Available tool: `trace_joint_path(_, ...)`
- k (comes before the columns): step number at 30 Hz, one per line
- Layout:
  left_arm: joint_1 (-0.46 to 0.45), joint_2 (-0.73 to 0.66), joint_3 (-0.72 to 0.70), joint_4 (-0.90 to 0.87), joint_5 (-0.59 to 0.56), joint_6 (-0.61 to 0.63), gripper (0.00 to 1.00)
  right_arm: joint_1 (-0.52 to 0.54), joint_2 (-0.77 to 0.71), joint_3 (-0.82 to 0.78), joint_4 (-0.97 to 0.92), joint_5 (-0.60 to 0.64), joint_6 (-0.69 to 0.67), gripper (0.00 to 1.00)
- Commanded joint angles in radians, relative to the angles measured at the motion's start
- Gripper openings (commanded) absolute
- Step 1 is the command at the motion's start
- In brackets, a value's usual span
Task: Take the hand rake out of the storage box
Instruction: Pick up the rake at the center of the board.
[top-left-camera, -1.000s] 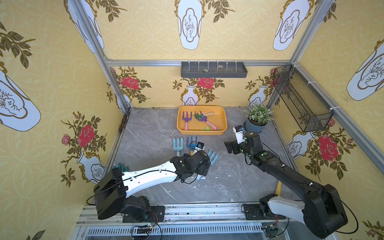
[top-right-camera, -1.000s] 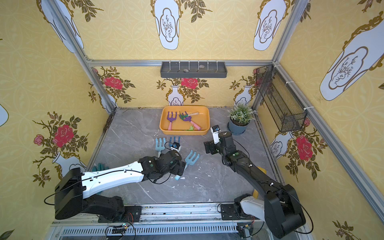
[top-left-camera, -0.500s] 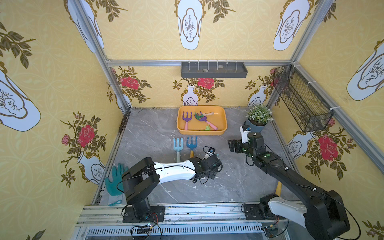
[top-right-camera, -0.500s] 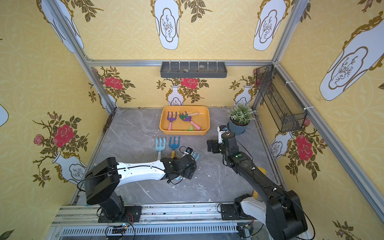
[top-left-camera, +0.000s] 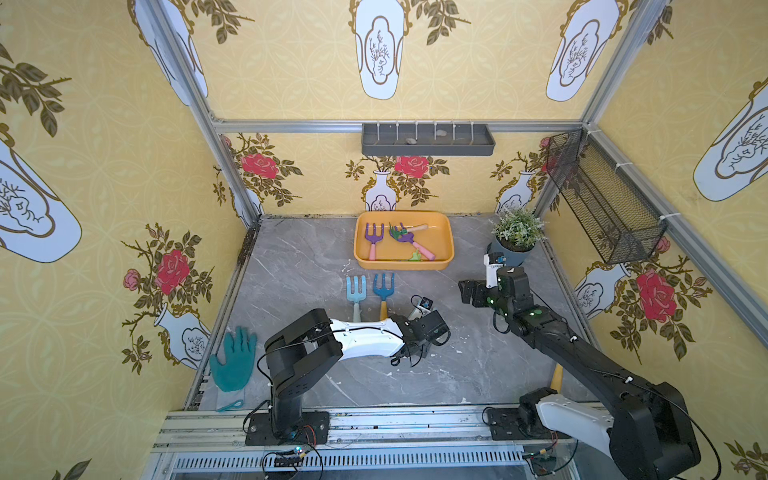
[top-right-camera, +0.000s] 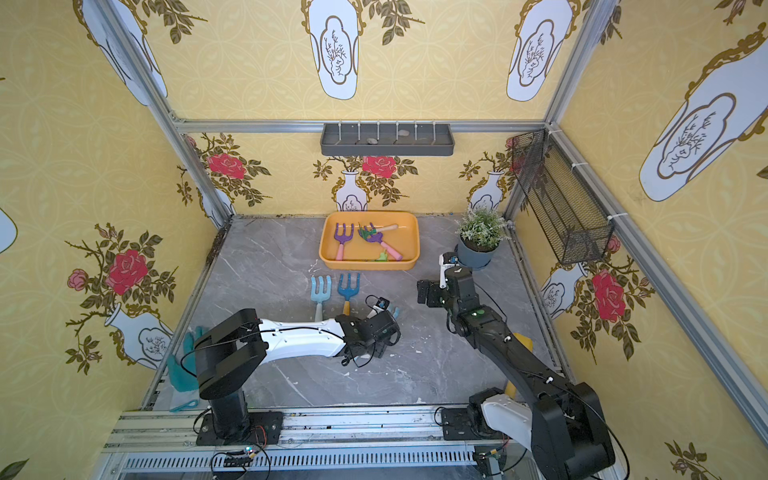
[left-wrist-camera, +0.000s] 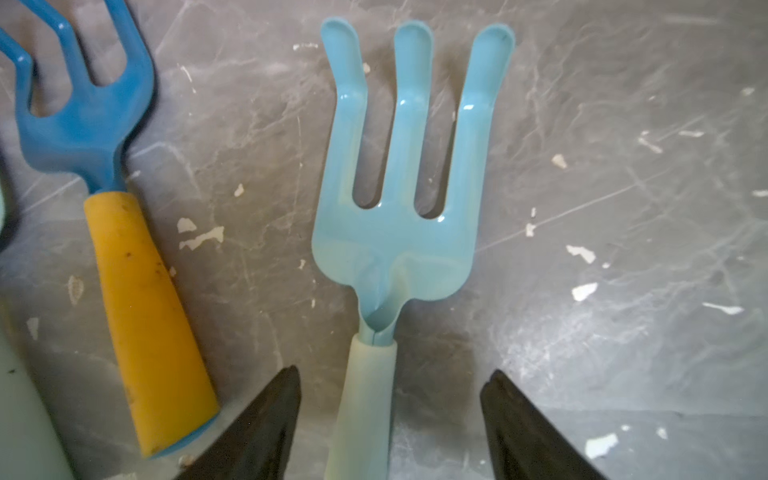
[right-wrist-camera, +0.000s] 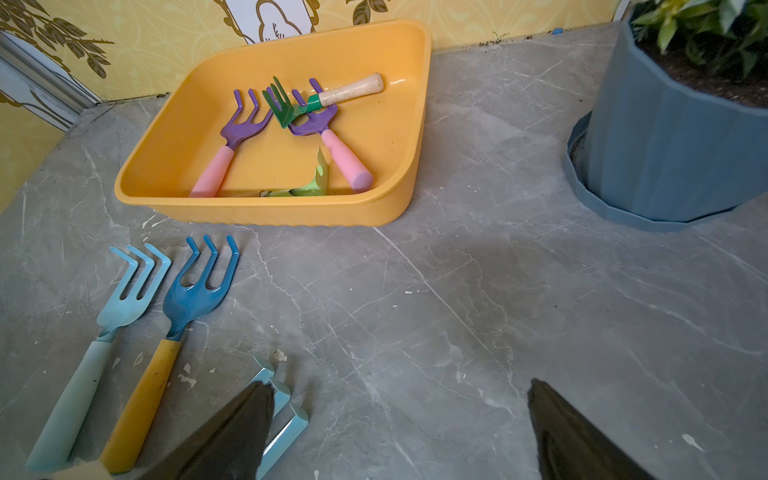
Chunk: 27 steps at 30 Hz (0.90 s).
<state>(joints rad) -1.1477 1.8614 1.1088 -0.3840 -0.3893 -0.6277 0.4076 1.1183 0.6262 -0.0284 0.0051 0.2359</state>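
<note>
Left end effector (left-wrist-camera: 395, 372) spread astride pale blue rake (left-wrist-camera: 395, 232); dark blue rake (left-wrist-camera: 83, 124) adjacent. Right end effector (right-wrist-camera: 401, 384) spread over bare table (right-wrist-camera: 498, 291).

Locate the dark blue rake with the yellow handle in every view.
Both top views: the dark blue rake lies just in front of the storage box.
Left wrist: the rake lies beside the pale blue rake that the left claw straddles.
Right wrist: the rake lies in front of the box.
Shared landmark: the grey marble tabletop.
</note>
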Motion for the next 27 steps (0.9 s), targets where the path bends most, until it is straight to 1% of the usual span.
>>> trace_joint_path(1,0.003,0.020,-0.005,-0.047,-0.004,-0.053,0.60,0.000,0.009,0.010,0.006,0.005,0.005,0.98)
trace_joint_path(2,0.007,0.024,-0.010,-0.048,0.013,-0.088,0.57,0.001,0.011,0.010,0.004,0.007,0.005,0.98)
trace_joint_path(4,0.011,0.034,-0.016,-0.045,0.046,-0.106,0.50,0.000,0.016,0.013,0.003,0.008,0.008,0.97)
trace_joint_path(8,0.020,0.048,0.014,-0.064,0.060,-0.109,0.26,-0.001,0.024,0.018,0.001,0.011,0.011,0.98)
trace_joint_path(11,0.042,0.047,0.053,-0.095,0.056,-0.121,0.17,-0.001,0.022,0.018,-0.004,0.026,0.016,0.97)
trace_joint_path(13,0.068,0.038,0.073,-0.116,0.054,-0.147,0.13,-0.003,0.017,0.014,-0.004,0.041,0.021,0.98)
trace_joint_path(14,0.086,0.033,0.086,-0.124,0.053,-0.158,0.09,-0.003,0.015,0.012,-0.004,0.047,0.024,0.98)
trace_joint_path(18,0.138,0.041,0.171,-0.144,0.037,-0.163,0.09,-0.015,0.012,0.009,-0.006,0.064,0.033,0.98)
trace_joint_path(24,0.189,0.145,0.356,-0.226,0.036,-0.173,0.08,-0.025,0.012,0.006,-0.007,0.064,0.040,0.97)
trace_joint_path(27,0.209,0.182,0.392,-0.238,0.051,-0.190,0.09,-0.027,0.008,0.004,-0.002,0.053,0.041,0.98)
